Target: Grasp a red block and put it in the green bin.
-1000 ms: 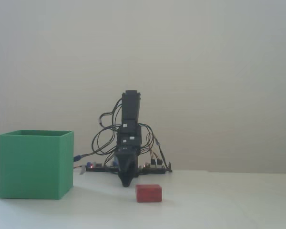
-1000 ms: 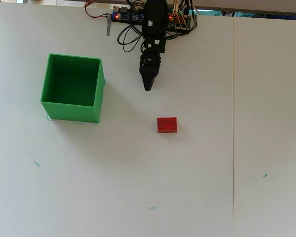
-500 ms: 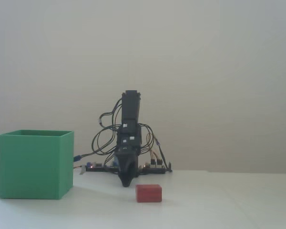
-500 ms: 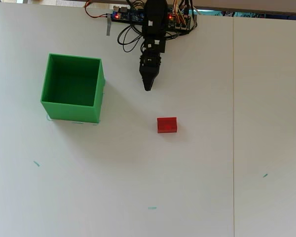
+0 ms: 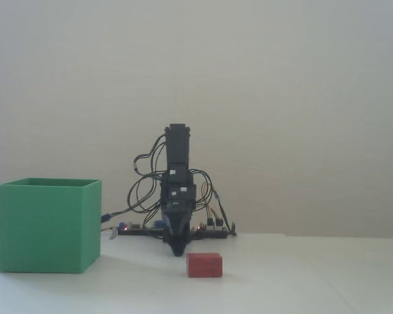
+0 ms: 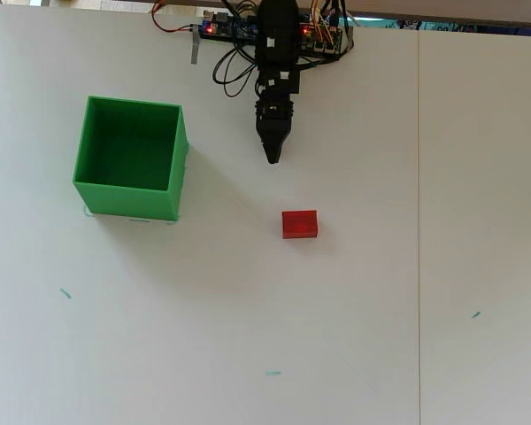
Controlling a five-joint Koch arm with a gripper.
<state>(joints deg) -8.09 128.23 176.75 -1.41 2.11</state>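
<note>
Plainly, these were the particulars, taken from left to right.

Green bin: a large, plain green cube-shaped box with thin walls and no lid, standing upright at the left of the counter in the overhead view; its inside showed only green. In the fixed view it stood at the far left, much taller than the block.

Gripper: a black, tapered part at the end of the arm, pointing down the overhead view toward the near side of the counter; in the fixed view its tip hung low, close to the counter surface. The jaws came together to a single point with no gap showing, so it looked closed and held nothing.

Red block: a small, matte red rectangular block, slightly wider than tall, lying flat on the white counter; in the fixed view it sat right of the bin and nearest the camera.

Block relative to gripper: apart, not touching; in the overhead view the block lay below the gripper tip and a little to its right, with bare counter between them.

Block relative to bin: well apart, outside it, to its right in both views.

Circuit boards and wires: clustered at the arm's base along the far edge of the counter.
</note>
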